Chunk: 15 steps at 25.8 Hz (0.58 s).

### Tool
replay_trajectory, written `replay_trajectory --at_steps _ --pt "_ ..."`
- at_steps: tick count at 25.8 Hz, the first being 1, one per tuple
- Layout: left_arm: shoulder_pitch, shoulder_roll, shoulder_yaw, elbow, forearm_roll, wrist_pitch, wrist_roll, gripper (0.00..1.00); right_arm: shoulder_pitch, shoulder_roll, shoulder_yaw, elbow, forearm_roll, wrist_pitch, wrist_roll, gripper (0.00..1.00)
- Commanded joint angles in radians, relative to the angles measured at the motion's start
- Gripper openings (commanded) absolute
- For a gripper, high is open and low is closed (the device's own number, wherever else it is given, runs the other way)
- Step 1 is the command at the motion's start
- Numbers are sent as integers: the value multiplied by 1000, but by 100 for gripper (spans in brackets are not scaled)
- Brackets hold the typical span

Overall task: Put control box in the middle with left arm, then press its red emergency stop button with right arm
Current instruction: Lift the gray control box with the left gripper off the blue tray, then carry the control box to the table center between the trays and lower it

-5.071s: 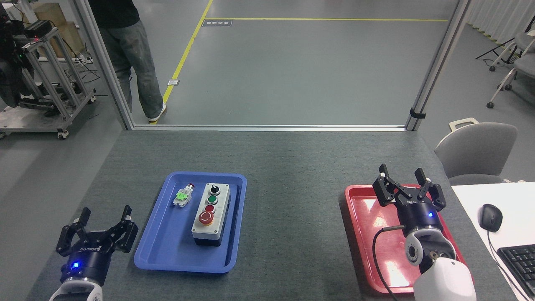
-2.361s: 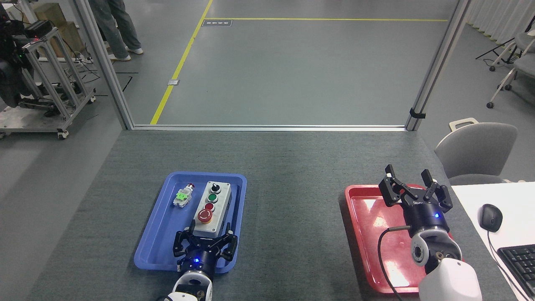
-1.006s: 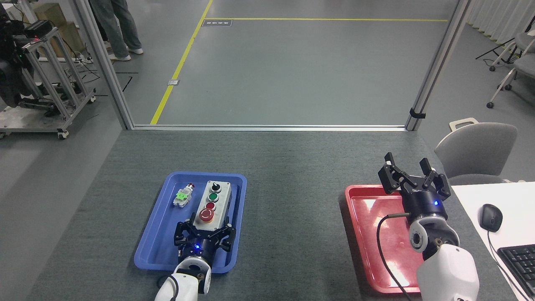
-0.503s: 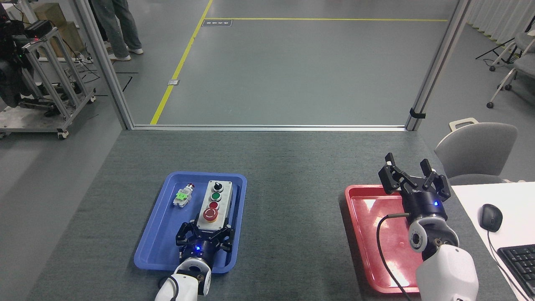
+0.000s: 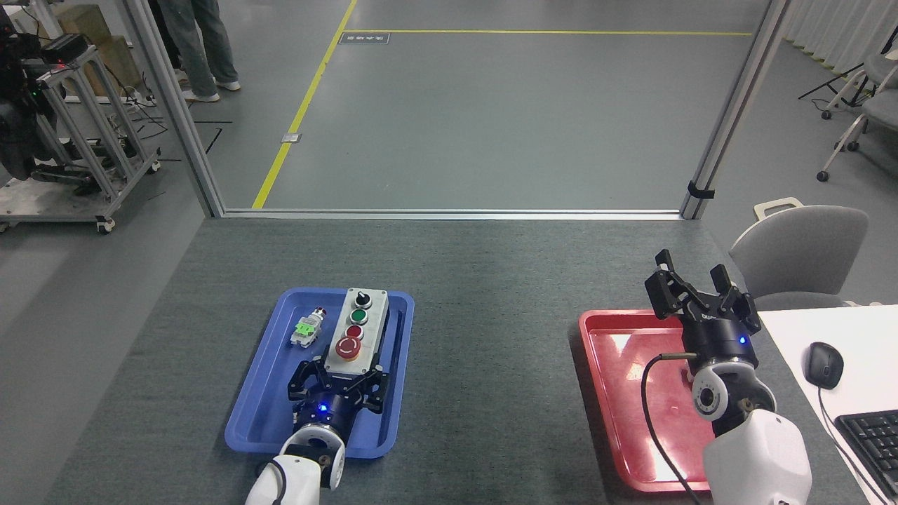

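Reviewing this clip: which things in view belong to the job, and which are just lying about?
Job:
control box, in the left gripper
red emergency stop button
right gripper
bare tabletop

Lying about:
blue tray
loose green-tagged part
red tray
mouse
keyboard

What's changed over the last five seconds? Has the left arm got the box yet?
The left gripper swung in from the table's left edge and closed on the near end of the control box, which has now tilted and shifted slightly, still over the blue tray. The right gripper drifted a little farther away, open, above the red tray. The loose green-tagged part stayed put.
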<state>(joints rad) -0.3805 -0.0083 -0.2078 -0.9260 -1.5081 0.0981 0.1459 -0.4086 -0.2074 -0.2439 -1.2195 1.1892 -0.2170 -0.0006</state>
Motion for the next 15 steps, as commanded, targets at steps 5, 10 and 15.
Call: replay_trajectory --at_steps 5,10,15 --pt "118 37 -1 -315 43 -60 -22 0 -1 -13 0 0 -8 -8 1 100" --pt "114 -44 -107 -324 34 -49 -68 0 -3 -18 0 0 -6 -8 2 100" --pt "103 -128 -209 -243 25 -46 -75 0 -6 -36 0 0 3 -12 4 100"
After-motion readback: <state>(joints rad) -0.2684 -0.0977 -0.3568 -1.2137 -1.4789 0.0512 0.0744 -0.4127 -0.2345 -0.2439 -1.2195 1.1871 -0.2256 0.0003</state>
